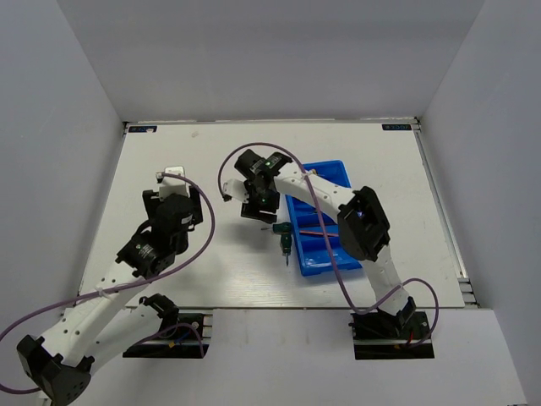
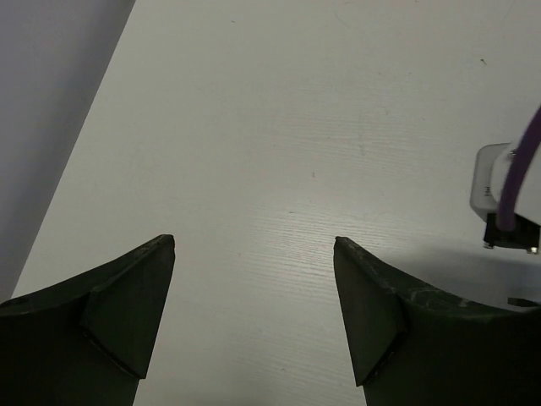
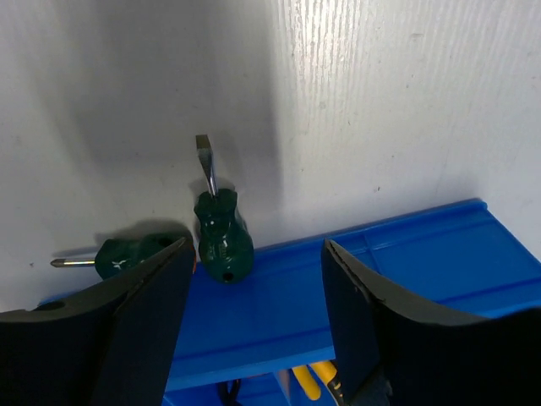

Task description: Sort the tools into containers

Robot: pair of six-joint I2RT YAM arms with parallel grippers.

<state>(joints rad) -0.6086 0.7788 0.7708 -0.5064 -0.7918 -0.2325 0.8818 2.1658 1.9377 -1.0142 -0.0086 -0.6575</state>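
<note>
My right gripper point(image 3: 255, 254) hangs partly open and empty above the blue tray's point(image 3: 406, 254) outer wall, where a stubby green screwdriver point(image 3: 223, 239) rests just outside against it; I'd centre over its fat handle, drop low, and close squarely.

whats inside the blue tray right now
Yellow handles show in one compartment of the blue tray; the right arm hides much of the rest.

The left arm point(image 1: 101, 309) stood folded, the left gripper point(image 2: 254, 245) spread wide; the right arm point(image 1: 363, 224) angled leftward, the right gripper point(image 3: 254, 244) partly spread.
</note>
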